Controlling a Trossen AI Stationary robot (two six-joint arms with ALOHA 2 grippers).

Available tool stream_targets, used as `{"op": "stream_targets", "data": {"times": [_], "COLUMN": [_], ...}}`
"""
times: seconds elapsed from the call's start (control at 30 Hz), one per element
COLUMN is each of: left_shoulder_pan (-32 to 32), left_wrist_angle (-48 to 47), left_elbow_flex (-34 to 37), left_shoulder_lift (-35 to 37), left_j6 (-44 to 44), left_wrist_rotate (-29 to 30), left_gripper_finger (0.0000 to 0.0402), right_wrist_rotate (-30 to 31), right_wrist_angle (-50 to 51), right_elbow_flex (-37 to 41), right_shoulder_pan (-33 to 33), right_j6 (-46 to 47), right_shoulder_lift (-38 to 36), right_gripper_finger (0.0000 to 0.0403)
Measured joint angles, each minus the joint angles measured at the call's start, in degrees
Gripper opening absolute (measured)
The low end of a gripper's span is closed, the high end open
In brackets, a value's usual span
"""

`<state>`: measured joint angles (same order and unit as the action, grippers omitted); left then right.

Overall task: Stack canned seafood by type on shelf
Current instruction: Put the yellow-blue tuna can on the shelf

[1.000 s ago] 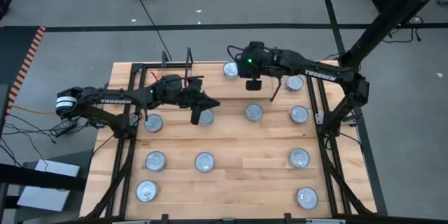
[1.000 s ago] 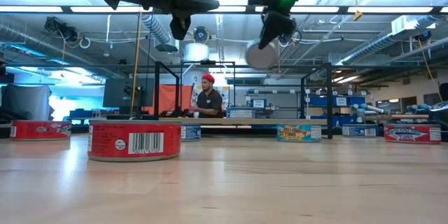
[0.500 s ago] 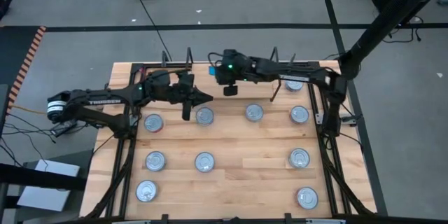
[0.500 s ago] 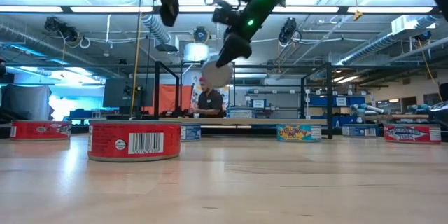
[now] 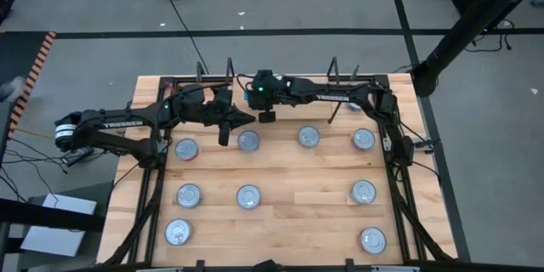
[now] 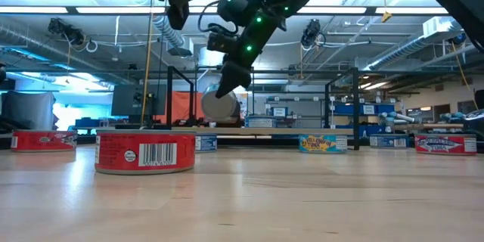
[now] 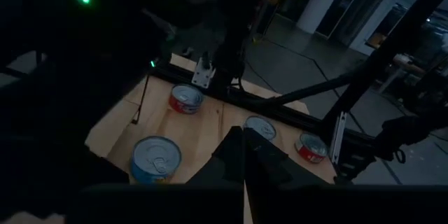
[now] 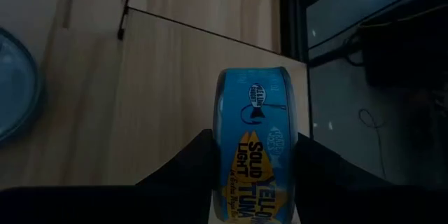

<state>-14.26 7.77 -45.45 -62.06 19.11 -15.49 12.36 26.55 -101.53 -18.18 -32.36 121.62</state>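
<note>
Tin (image 8: pixel 255 143) of blue-labelled yellowfin tuna, turned on edge, sits pinched between my right fingers (image 8: pixel 210 164), raised above the desk's (image 5: pixel 289 208) back edge near the shelf (image 5: pixel 212 81). My left fingers (image 5: pixel 223 132) are closed, holding nothing.

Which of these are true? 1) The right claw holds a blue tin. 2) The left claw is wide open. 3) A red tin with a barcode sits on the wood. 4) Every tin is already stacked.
1) True: the right gripper clamps a blue-labelled round tin held on edge.
2) False: the left gripper is shut and empty.
3) True: the red barcode tin rests on the wooden table.
4) False: silver-lidded tins lie singly.
</note>
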Motion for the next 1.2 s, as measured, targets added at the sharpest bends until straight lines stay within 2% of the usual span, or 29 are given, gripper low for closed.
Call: {"op": "stream_targets", "data": {"times": [0.1, 0.33, 0.53, 0.97, 1.1, 1.2], "left_shoulder_pan": [0.0, 0.0, 0.0, 0.0, 0.0, 0.0], "left_wrist_angle": [0.0, -0.3, -0.9, -3.2, -3.2, -3.2], "left_elbow_flex": [0.0, 0.0, 0.0, 0.0, 0.0, 0.0], "left_shoulder_lift": [0.0, 0.0, 0.0, 0.0, 0.0, 0.0], "left_j6": [0.4, 0.6, 0.6, 0.7, 0.7, 0.7], "left_wrist_rotate": [0.0, -0.1, -0.2, -1.2, -1.3, -1.3], "left_gripper_finger": [0.0001, 0.0001, 0.0001, 0.0001, 0.0001, 0.0001], "right_wrist_rotate": [-0.2, -2.5, -5.6, -9.2, -11.5, -12.8], "right_wrist_angle": [0.6, 1.1, 2.7, 8.2, 9.8, 11.3], "right_elbow_flex": [0.0, 0.0, 0.0, 0.0, 0.0, 0.0], "right_shoulder_pan": [0.1, 0.1, 0.4, 0.4, 0.5, 0.7], "right_j6": [2.3, 8.6, 11.0, 16.5, 18.9, 18.9], "right_shoulder_lift": [0.4, 0.4, 0.4, 0.4, -0.3, -0.8], "right_gripper_finger": [0.0153, 0.0221, 0.0226, 0.018, 0.0143, 0.0099]}}
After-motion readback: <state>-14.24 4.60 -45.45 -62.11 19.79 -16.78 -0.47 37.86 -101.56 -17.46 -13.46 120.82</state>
